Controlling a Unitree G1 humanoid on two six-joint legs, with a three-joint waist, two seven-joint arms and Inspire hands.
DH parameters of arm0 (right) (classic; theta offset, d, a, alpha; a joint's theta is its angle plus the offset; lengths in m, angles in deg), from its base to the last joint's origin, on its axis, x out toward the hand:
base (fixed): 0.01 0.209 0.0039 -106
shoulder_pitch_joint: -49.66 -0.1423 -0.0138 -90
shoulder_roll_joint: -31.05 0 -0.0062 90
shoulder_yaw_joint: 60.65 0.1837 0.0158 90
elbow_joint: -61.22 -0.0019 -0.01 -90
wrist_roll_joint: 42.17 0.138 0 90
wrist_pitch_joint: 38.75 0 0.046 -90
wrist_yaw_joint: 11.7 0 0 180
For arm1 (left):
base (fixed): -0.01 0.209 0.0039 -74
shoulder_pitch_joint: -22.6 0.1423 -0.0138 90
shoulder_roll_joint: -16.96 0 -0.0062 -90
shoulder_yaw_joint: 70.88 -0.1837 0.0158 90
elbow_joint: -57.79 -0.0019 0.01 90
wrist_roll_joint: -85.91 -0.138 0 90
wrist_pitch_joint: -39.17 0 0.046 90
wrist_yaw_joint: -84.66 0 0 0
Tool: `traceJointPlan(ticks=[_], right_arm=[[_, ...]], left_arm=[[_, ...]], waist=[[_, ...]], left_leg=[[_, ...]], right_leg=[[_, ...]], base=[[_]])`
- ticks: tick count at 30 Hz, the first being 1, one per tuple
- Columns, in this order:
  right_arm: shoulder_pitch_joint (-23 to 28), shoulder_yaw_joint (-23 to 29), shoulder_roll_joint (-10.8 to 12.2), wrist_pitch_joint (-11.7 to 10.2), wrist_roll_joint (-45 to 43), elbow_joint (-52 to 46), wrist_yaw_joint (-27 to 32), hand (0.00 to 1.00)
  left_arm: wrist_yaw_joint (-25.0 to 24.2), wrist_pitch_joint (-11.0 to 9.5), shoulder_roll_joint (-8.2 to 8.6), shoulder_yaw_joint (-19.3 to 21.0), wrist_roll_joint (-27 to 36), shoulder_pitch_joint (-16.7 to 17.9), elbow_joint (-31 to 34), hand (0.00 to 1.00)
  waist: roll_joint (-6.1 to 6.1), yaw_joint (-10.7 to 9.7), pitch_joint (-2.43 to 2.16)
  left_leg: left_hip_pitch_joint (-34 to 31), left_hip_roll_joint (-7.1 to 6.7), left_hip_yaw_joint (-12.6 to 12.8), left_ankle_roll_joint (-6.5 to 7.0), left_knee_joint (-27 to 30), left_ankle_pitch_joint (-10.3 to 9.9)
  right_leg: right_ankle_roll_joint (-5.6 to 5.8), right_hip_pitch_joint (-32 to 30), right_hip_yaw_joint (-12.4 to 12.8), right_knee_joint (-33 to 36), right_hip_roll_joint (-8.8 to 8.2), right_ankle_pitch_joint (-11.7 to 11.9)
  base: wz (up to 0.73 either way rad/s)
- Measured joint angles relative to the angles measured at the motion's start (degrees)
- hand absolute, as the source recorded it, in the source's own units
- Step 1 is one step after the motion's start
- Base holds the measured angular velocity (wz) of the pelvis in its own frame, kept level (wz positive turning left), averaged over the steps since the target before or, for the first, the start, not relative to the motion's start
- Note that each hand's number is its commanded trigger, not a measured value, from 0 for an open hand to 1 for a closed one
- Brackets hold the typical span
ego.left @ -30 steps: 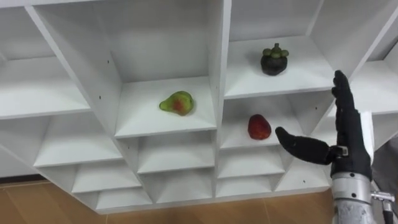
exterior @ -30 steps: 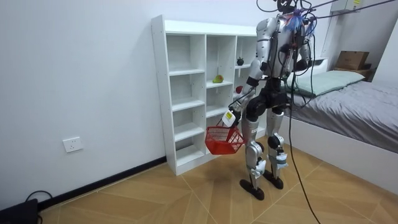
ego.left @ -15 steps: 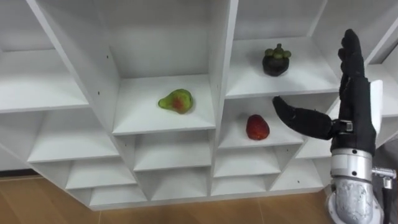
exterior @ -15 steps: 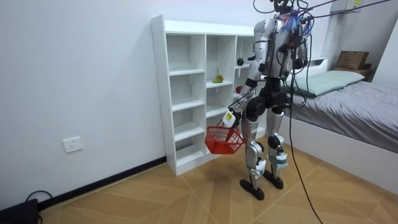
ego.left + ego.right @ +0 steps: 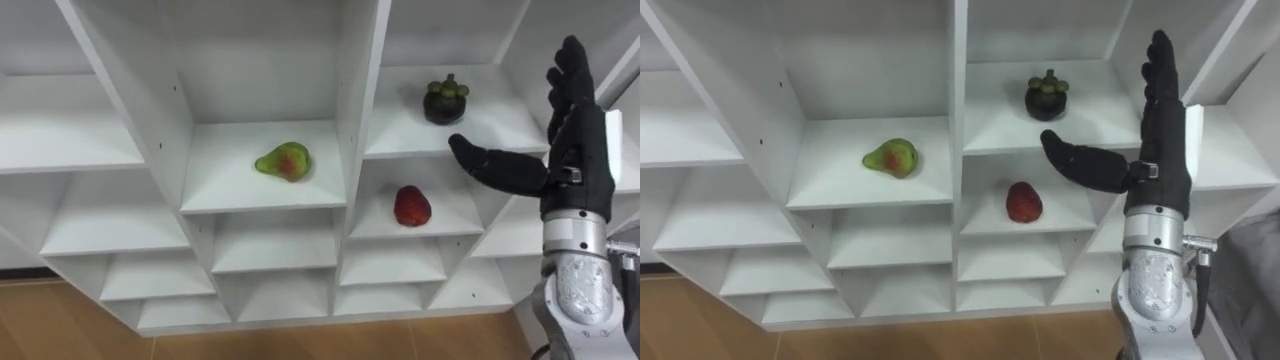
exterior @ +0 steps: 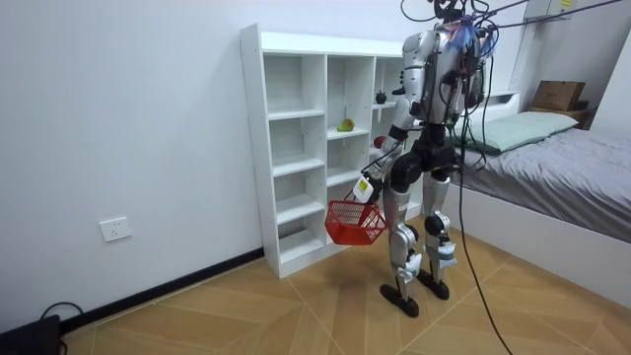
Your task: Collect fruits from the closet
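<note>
Reaching stage: the empty right hand (image 5: 575,150), fingers straight and thumb spread, hovers at right, near the mangosteen (image 5: 445,101) on the upper-right shelf (image 5: 500,125). Next it should probably advance and close round the fruit. The left hand (image 6: 363,187) grips the red basket (image 6: 355,223).

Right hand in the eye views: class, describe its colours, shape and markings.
The right hand is matte black, with long slim fingers and a thick thumb. A white tag sits at its back. Below it, the wrist is a silver metal cylinder.

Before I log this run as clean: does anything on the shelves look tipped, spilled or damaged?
Nothing stands out: pear, red fruit and mangosteen each sit whole in separate compartments, right hand open, touching none.
</note>
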Motion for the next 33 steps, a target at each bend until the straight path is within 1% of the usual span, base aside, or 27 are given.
traceJointPlan(ticks=[3, 4, 5, 9, 12, 13, 14, 15, 17, 18, 20, 22, 28, 33], right_arm=[[-1.2, 0.2, -1.1, 0.3, 0.0, 0.0, 0.0, 0.0], [-1.5, 0.2, -1.7, 0.3, 0.0, 0.0, 0.0, 0.0], [-2.0, 0.3, -1.9, 0.3, 0.0, 0.0, 0.0, 0.0], [-3.2, 0.4, -1.9, 0.4, -0.4, 0.0, 0.0, 0.0], [-4.3, 0.5, -2.0, 0.5, -1.4, 0.0, -0.1, 0.0], [-4.8, 0.5, -2.2, 0.5, -1.4, 0.3, -0.2, 0.0], [-6.0, 0.4, -2.3, 0.5, -1.3, 1.7, -0.7, 0.0], [-6.7, 0.5, -2.5, 0.5, -1.1, 2.6, -1.2, 0.0], [-9.0, 0.7, -3.9, 1.0, -0.6, 5.3, -2.7, 0.0], [-9.3, 0.7, -4.0, 1.2, -0.6, 5.5, -3.1, 0.0], [-10.2, 0.8, -4.0, 1.8, -0.7, 5.7, -4.5, 0.0], [-10.6, 0.9, -4.1, 2.0, -0.7, 5.8, -5.0, 0.0], [-13.0, 3.0, -4.0, 2.5, -0.8, 8.3, -5.1, 0.0], [-13.7, 2.9, -4.2, 2.5, -1.3, 8.9, -4.5, 0.0]], left_arm=[[0.0, 0.4, -0.01, 0.0, -0.4, 0.1, 0.0, 1.0], [-0.1, 0.4, -0.08, 0.0, -1.3, 0.1, 0.0, 1.0], [-0.2, 0.4, -0.18, 0.1, -2.3, 0.2, 0.5, 1.0], [-0.4, 1.1, -0.36, 0.0, -3.9, 0.4, 2.1, 1.0], [-0.7, 1.2, -0.39, 0.1, -4.4, 0.4, 2.5, 1.0], [-0.8, 1.3, -0.41, 0.0, -4.6, 0.3, 2.6, 1.0], [-0.9, 1.3, -0.41, 0.1, -4.6, 0.4, 2.7, 1.0], [-0.9, 1.3, -0.45, 0.1, -4.6, 0.4, 2.7, 1.0], [-1.3, 1.3, -0.51, 0.2, -4.5, 0.3, 2.8, 1.0], [-1.3, 1.3, -0.56, 0.3, -4.5, 0.4, 2.8, 1.0], [-1.5, 1.6, -0.79, 0.8, -4.5, 0.7, 2.8, 1.0], [-1.6, 2.0, -0.82, 1.1, -4.5, 0.7, 2.8, 1.0], [-2.6, 2.7, -1.22, 2.2, -4.5, 0.7, 2.8, 1.0], [-2.6, 2.8, -1.28, 2.2, -4.6, 0.7, 3.0, 1.0]], waist=[[0.2, 0.0, 0.06], [0.24, 0.0, 0.03], [0.25, -0.1, 0.03], [0.35, -0.2, -0.04], [0.52, 0.4, -0.15], [0.48, 0.8, -0.12], [0.29, 0.8, 0.0], [0.21, 0.8, 0.01], [-0.31, 1.1, 0.19], [-0.44, 1.1, 0.19], [-0.72, 1.1, 0.04], [-0.83, 1.2, -0.03], [-1.01, 1.3, -0.06], [-1.07, 1.5, -0.03]], left_leg=[[-0.4, 0.01, -0.2, 0.0, 0.1, 0.0], [-0.6, 0.0, -0.3, 0.0, 0.1, 0.0], [-0.7, 0.0, -0.3, 0.0, 0.1, 0.0], [-0.8, -0.05, -0.8, 0.0, 0.3, 0.0], [-0.5, -0.16, -1.1, 0.01, 0.3, 0.0], [-0.1, -0.19, -1.2, 0.01, 0.3, 0.0], [0.2, -0.2, -1.4, 0.01, 0.3, 0.0], [0.3, -0.2, -1.4, 0.02, 0.3, 0.0], [0.8, -0.22, -1.5, 0.02, 0.3, 0.0], [0.8, -0.25, -1.6, 0.02, 0.3, 0.0], [0.9, -0.21, -1.6, 0.01, 0.3, 0.0], [1.1, -0.22, -1.7, 0.01, 0.3, 0.0], [1.2, -0.28, -2.0, 0.01, 0.4, 0.0], [1.1, -0.23, -2.0, 0.01, 0.3, 0.0]], right_leg=[[-0.03, -0.1, -0.2, 0.0, 0.01, 0.1], [-0.03, -0.1, -0.3, 0.0, 0.01, 0.1], [-0.03, -0.2, -0.4, 0.0, 0.02, 0.1], [-0.03, -0.2, -1.0, 0.0, -0.07, 0.1], [-0.02, 0.1, -1.3, -0.1, -0.18, 0.1], [-0.02, 0.5, -1.4, -0.2, -0.2, 0.1], [-0.02, 1.0, -1.8, -0.3, -0.25, 0.1], [-0.01, 1.1, -1.9, -0.3, -0.26, 0.1], [-0.01, 1.7, -1.9, -0.5, -0.29, 0.1], [-0.01, 1.8, -2.0, -0.8, -0.3, 0.1], [-0.02, 1.8, -2.1, -0.9, -0.26, 0.1], [-0.02, 2.0, -2.2, -0.9, -0.26, 0.1], [-0.01, 2.6, -2.2, -0.9, -0.26, 0.1], [-0.01, 2.5, -2.4, -0.9, -0.23, 0.1]], base=[[0.01], [0.04], [0.04], [0.07], [0.04], [0.03], [0.05], [0.06], [0.03], [0.0], [0.02], [0.02], [0.01], [0.0]])
